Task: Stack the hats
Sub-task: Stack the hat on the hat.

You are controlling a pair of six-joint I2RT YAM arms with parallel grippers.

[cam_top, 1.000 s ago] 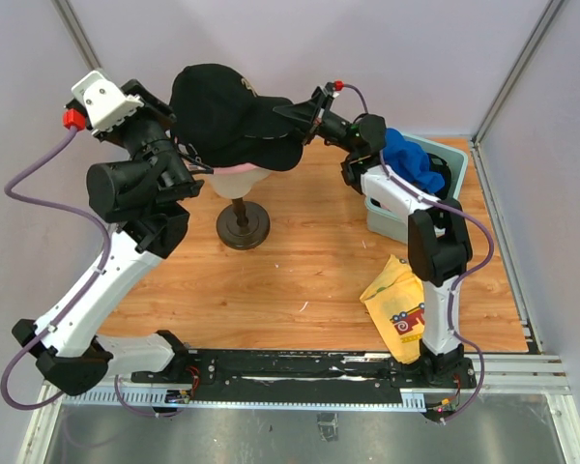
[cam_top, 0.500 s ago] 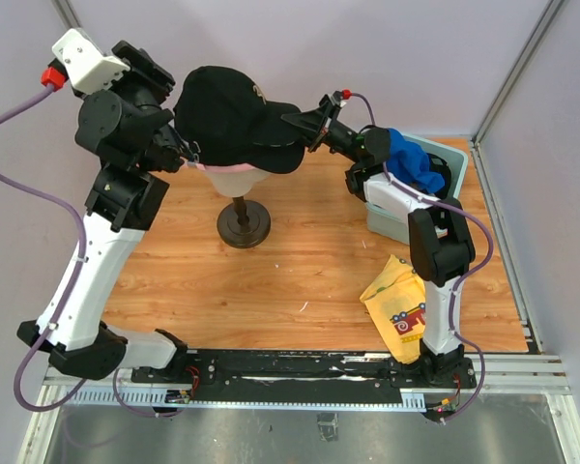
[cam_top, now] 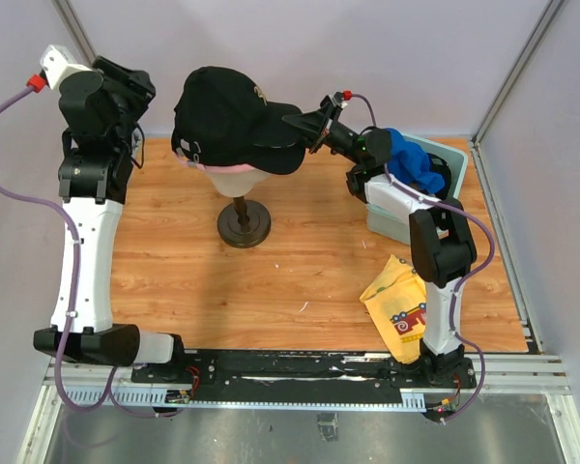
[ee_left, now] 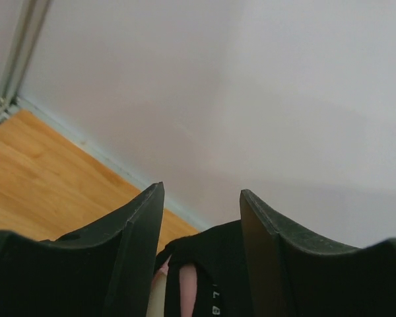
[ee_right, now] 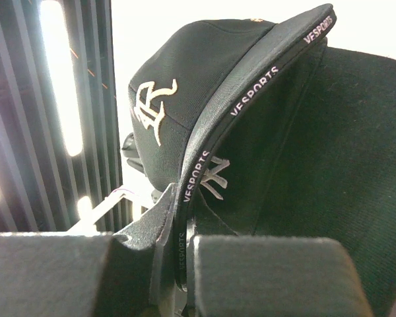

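Observation:
A black cap with a white logo [cam_top: 230, 114] sits on top of a pink cap [cam_top: 234, 170] on the cream mannequin head. My right gripper [cam_top: 304, 127] is shut on the black cap's brim; in the right wrist view the brim edge [ee_right: 208, 165] runs down between the closed fingers of that gripper [ee_right: 185, 247]. My left gripper [cam_top: 135, 92] is open and empty, held up to the left of the caps and apart from them. The left wrist view shows the black cap's back strap [ee_left: 214, 264] and some pink [ee_left: 188, 290] beyond the open fingers. A bright blue cap [cam_top: 413, 159] lies in the bin.
The mannequin's dark stand [cam_top: 244, 224] is on the wooden table. A grey-blue bin [cam_top: 443, 158] stands at the back right. A yellow cloth with red print [cam_top: 396, 300] lies beside the right arm's base. Walls close off the back and sides.
My left arm has pulled back to the left and downward, away from the back of the black cap. The right gripper stays on the brim.

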